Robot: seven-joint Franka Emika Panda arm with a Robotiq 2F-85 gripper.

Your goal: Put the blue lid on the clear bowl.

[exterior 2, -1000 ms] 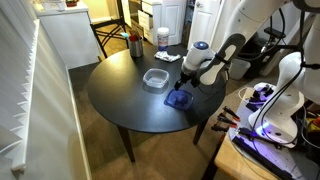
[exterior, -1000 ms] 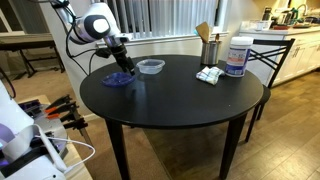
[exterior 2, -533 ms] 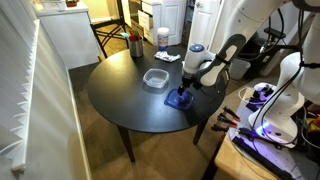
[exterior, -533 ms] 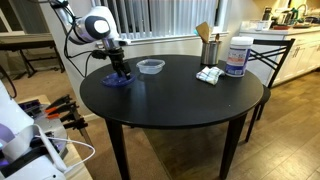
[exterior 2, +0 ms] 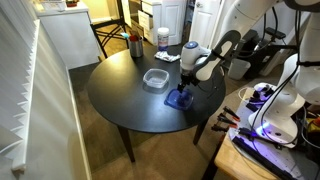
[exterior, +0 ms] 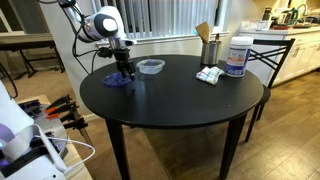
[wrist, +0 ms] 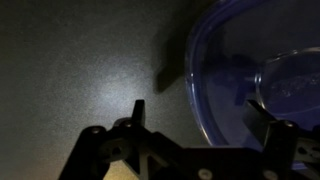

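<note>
One gripper (wrist: pixel 196 108): jaws spread wide and clasping nothing. One fingertip (wrist: pixel 136 106) hangs over the dark tabletop and the other over the blue lid (wrist: pixel 250 85), with the lid's rim between them.
Gripper height: low over the lid in both exterior views (exterior: pixel 122 76) (exterior 2: pixel 183 93). Whether it touches the lid cannot be told.
Blue lid: flat on the round black table (exterior: pixel 170 105), near the clear bowl (exterior: pixel 151 66) but apart from it, on the bowl's robot side.
Clear bowl: upright and open-topped, with the dark tabletop showing through its walls.
White folded thing (exterior: pixel 209 75): lies well past the clear bowl on the side away from the lid; too small to name.
Metal cup (exterior: pixel 210 50): also well past the clear bowl on that side. Tan flat pieces stand up out of it.
White tub (exterior: pixel 237 56): blue label, just beside the cup and farther from the clear bowl again; its contents are hidden.
Edges: the lid lies close to the table's rim, and the clear bowl sits further in from that same rim.
Open room: a narrow strip of tabletop parts the clear bowl from the lid, and a broad dark stretch spreads from the bowl toward the opposite rim.
Chair (exterior: pixel 277 50): off the table, beyond the tub, farthest from the clear bowl.
</note>
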